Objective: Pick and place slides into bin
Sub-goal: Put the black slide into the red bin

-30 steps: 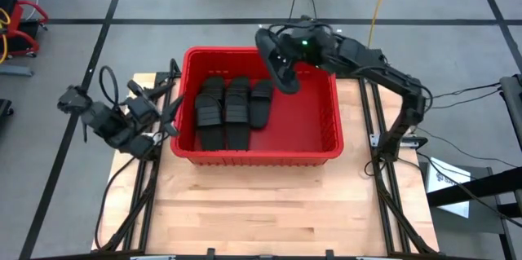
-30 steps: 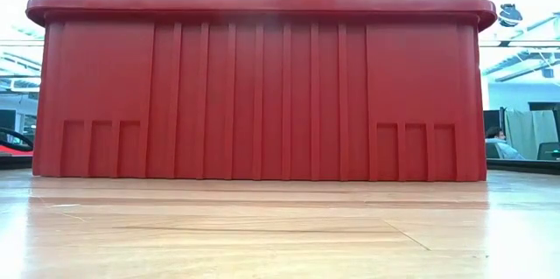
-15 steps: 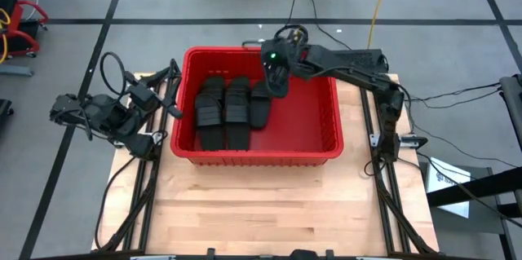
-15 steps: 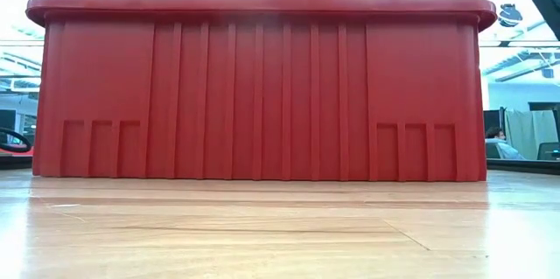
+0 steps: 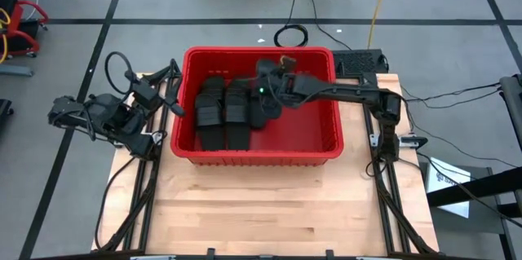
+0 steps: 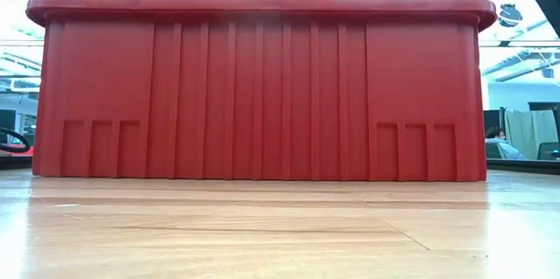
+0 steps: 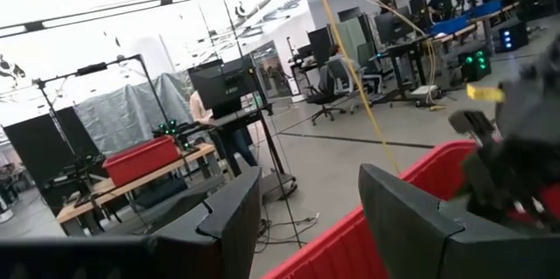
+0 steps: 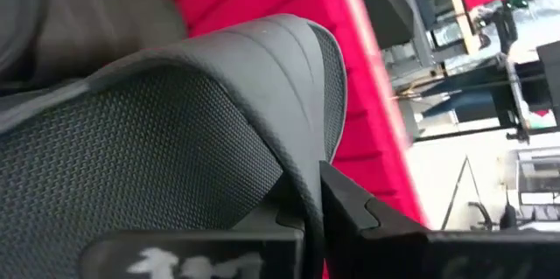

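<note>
Red bin (image 5: 330,142) at table's far middle, slides (image 5: 224,112) lying side by side in its left half. Right gripper (image 5: 263,103) lowered inside, clamped on a slide (image 8: 175,139) partly over them. Left gripper (image 7: 306,218) left of bin, spread apart, holding nothing.

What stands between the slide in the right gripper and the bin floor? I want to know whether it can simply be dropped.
The rightmost slide in the bin does, in part. The right gripper, shut on a slide, is already inside the bin, partly over the slides lying there. The floor to their right looks bare. The left gripper waits outside, open.
</note>
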Controlling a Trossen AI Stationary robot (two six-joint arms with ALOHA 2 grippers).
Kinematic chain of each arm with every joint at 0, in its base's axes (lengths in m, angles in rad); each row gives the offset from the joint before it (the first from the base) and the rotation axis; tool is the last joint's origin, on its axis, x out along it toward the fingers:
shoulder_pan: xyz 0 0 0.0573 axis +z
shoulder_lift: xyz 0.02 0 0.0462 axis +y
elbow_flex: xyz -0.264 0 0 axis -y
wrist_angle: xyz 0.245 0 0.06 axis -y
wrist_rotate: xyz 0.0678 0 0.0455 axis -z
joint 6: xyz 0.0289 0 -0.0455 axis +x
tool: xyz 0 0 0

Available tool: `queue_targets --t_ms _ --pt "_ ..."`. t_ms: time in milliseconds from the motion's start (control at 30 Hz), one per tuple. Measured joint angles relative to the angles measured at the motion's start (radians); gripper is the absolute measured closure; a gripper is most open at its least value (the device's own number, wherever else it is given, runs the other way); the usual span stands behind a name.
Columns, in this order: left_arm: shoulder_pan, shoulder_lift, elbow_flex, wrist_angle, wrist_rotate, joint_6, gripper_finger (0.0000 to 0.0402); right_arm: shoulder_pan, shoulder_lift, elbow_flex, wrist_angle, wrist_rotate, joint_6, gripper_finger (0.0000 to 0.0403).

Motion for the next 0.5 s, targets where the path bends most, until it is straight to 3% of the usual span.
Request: queue_targets --t_ms 200,500 --pt "0.0 0.0 0.0 -0.029 0.021 -0.027 0.0202 0.046 0.001 -0.122 0.072 0.005 0.021 0.0399" --pt "-0.001 0.006 0.0 -0.05 0.052 -0.064 0.0202 0.097 0.001 -0.179 0.092 0.004 0.135 0.0399"
